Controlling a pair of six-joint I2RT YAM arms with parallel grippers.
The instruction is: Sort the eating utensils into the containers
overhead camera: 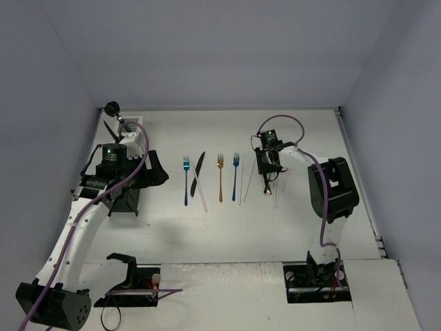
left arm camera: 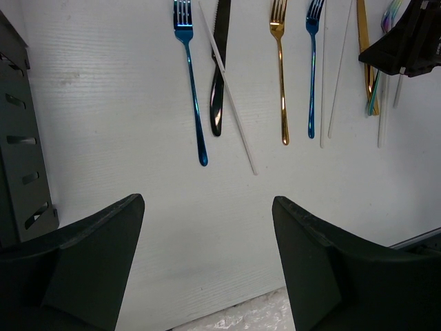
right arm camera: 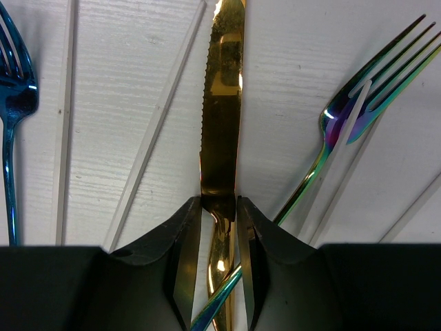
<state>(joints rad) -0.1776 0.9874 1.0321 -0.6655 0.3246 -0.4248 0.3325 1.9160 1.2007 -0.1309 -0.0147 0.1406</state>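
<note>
My right gripper (right arm camera: 219, 207) is part open around the gold knife (right arm camera: 222, 103), its jaws on both sides where blade meets handle. A teal-rainbow fork (right arm camera: 358, 103) lies beside it, its handle crossing over the knife between the fingers. In the top view the right gripper (overhead camera: 267, 169) stands over the right end of the utensil row. That row holds a blue fork (overhead camera: 186, 181), black knife (overhead camera: 199, 172), gold fork (overhead camera: 220, 177), a second blue fork (overhead camera: 236, 176) and pale chopsticks (overhead camera: 242, 183). My left gripper (left arm camera: 207, 207) is open and empty, left of the row. A white container (overhead camera: 133, 132) stands behind it.
A black slatted container (left arm camera: 21, 138) stands close at the left gripper's left side. One chopstick (left arm camera: 231, 96) lies slanted across the black knife (left arm camera: 218, 69). Grey walls enclose the table; its right edge (overhead camera: 358, 179) runs near the right arm.
</note>
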